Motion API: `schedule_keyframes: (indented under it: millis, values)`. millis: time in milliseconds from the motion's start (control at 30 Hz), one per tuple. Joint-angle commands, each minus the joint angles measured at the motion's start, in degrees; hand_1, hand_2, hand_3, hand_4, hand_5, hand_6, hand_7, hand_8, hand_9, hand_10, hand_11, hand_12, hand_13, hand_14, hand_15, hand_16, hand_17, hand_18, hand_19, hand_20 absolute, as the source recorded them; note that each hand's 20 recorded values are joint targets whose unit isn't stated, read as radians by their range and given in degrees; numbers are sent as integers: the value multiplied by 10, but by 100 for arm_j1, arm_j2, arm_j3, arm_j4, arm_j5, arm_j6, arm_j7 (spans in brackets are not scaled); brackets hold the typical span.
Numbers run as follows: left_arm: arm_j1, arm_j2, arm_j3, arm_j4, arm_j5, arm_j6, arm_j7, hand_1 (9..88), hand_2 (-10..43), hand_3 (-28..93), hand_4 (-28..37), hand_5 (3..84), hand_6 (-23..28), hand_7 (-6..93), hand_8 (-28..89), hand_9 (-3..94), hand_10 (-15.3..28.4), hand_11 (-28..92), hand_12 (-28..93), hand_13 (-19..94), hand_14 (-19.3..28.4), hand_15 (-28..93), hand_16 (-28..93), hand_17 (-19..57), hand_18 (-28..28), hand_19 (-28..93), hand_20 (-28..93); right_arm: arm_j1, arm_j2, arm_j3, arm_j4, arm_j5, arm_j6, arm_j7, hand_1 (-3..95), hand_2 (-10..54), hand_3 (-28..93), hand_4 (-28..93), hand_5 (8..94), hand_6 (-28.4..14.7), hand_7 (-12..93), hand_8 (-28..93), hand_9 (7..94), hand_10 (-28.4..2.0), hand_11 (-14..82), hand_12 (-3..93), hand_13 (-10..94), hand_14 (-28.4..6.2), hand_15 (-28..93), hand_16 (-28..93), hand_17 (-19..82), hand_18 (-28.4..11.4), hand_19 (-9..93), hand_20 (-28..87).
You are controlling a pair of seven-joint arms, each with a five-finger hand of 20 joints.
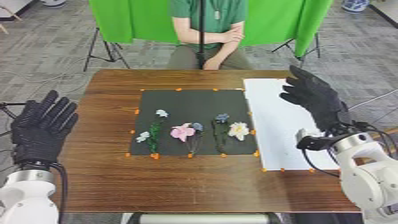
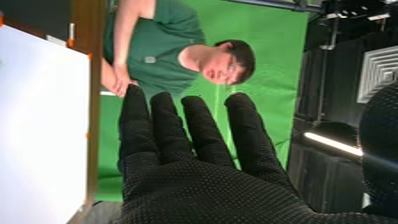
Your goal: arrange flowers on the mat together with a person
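Black-gloved, my right hand (image 1: 315,97) is open and empty at right, my left hand (image 1: 40,132) likewise at left; between them, pink, white and blue flowers (image 1: 182,132) lie on the dark rectangular mat (image 1: 182,104).

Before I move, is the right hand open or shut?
Open: the right hand shows straight fingers, slightly apart, with nothing held in them.

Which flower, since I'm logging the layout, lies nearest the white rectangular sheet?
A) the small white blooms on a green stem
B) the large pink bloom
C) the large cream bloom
C: the large cream bloom lies on the dark mat, near its edge beside the white sheet.
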Motion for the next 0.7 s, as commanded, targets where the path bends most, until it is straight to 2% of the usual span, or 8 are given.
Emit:
schedule_keyframes:
  millis: [33,267,433,500,567,600,633,700]
  values:
    - [49,-48,40,51,-72,-86,5,270,141,706,-283,397,70,125,-109,362,136,193,79,255,128,289,-74,-64,132,319,114,8,47,7,-11,-26,54,-13,132,-5,681,-232,287,-45,46,-52,292,-172,10,160,252,-158,36,230,124,-158,262,131]
    - [-22,-31,55,88,-134,-126,-18,271,140,707,-283,398,71,124,-107,403,156,217,90,260,129,285,-76,-62,131,316,113,40,104,-147,31,114,311,-302,137,-3,682,-229,306,-47,58,-55,306,-176,15,162,289,-158,67,246,151,-162,307,152]
    - [-44,-13,48,100,-183,-186,-56,273,140,704,-283,412,78,123,-107,477,183,266,111,269,130,280,-79,-46,116,293,103,54,129,-242,-5,108,567,-378,145,-5,690,-230,337,-55,77,-66,380,-185,43,189,370,-145,335,259,159,-191,526,287]
    - [-59,-8,45,115,-191,-211,-58,274,141,701,-283,421,82,123,-107,513,196,305,125,275,140,285,-76,-45,116,293,104,69,129,-283,-14,141,621,-372,147,-3,691,-231,352,-55,92,-68,442,-183,128,230,389,-146,437,265,156,-192,544,308]
    - [-70,-12,49,122,-199,-245,-53,275,142,698,-283,433,87,120,-105,546,200,356,142,289,155,304,-71,-40,120,306,111,72,130,-331,-47,133,783,-368,153,5,700,-234,397,-52,151,-76,490,-174,280,295,405,-142,506,270,156,-186,525,297]
    - [-61,-27,32,119,-216,-268,-72,276,143,697,-283,440,90,122,-104,557,202,385,152,305,164,327,-67,-35,128,333,124,80,118,-318,-59,102,771,-308,163,18,709,-239,432,-44,230,-102,506,-168,347,315,418,-141,526,270,156,-183,514,278]
    - [-86,-29,38,146,-177,-313,-112,277,145,694,-283,482,102,148,-99,565,204,411,159,327,172,364,-65,-29,140,370,142,43,96,-278,-68,69,719,-296,172,33,715,-244,472,-36,320,-128,522,-161,377,318,428,-138,531,270,158,-181,501,262]
    - [-133,-15,77,137,-227,-227,-76,279,148,692,-283,540,109,271,-108,564,205,417,156,350,180,409,-67,-26,153,410,163,-14,89,-275,-87,136,761,-382,180,62,719,-245,524,-23,467,-155,548,-155,393,315,442,-132,505,255,167,-172,447,220]
